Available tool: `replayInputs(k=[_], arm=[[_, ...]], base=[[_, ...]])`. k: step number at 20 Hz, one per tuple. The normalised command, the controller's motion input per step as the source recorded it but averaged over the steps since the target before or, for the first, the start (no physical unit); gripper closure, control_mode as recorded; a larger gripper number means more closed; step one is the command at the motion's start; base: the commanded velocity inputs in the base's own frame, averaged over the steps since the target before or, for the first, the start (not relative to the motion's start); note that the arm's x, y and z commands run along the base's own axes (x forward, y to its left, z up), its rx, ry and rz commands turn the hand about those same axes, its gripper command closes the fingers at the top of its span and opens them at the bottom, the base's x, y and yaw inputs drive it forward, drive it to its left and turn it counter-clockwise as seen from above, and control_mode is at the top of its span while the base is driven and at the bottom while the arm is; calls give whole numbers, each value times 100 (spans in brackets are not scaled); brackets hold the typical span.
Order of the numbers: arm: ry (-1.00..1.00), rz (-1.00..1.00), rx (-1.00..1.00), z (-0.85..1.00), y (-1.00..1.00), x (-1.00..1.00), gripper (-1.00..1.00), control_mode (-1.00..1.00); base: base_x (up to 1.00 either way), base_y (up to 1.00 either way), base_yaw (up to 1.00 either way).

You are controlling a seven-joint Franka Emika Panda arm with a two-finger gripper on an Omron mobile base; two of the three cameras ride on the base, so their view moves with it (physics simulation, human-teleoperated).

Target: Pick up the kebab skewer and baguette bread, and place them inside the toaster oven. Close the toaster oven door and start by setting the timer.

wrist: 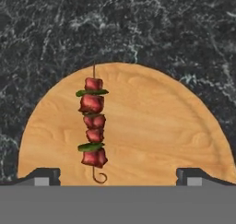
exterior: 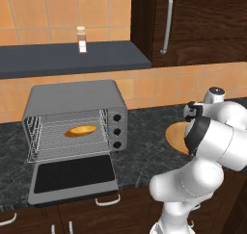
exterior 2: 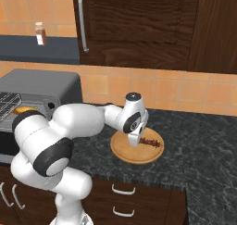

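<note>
Open gripper (wrist: pixel 118 174) above kebab skewer (wrist: pixel 93 125)

A round tan wooden board (wrist: pixel 152 126) lies flat on the dark speckled stone bench (exterior 2: pixel 203 140), near its front edge. Above the bench runs an orange tiled wall (exterior: pixel 29 16). A dark shelf (exterior: pixel 72 59) carries a small upright bottle (exterior: pixel 81 39) with a pale cap. Beside the shelf hangs a dark wood cabinet (exterior 2: pixel 139 25) with a long silver handle (exterior 2: pixel 82 21). Below the bench, drawers (exterior 2: pixel 125 201) have curved silver pulls.
</note>
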Motion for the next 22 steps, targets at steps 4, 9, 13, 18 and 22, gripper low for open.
replayInputs(k=[4, 9, 13, 18, 22], arm=[[0, 0, 0, -21, -5, 32, -100, -100], [0, 0, 0, -23, -23, 21, -100, -100], [0, 0, 0, -6, -21, 12, -100, -100], [0, 0, 0, -17, -6, 9, -100, -100], [3, -4, 0, -12, 0, 0, -100, -100]], base=[[0, 0, 0], [0, 0, 0], [0, 0, 0], [0, 0, 0], [0, 0, 0]])
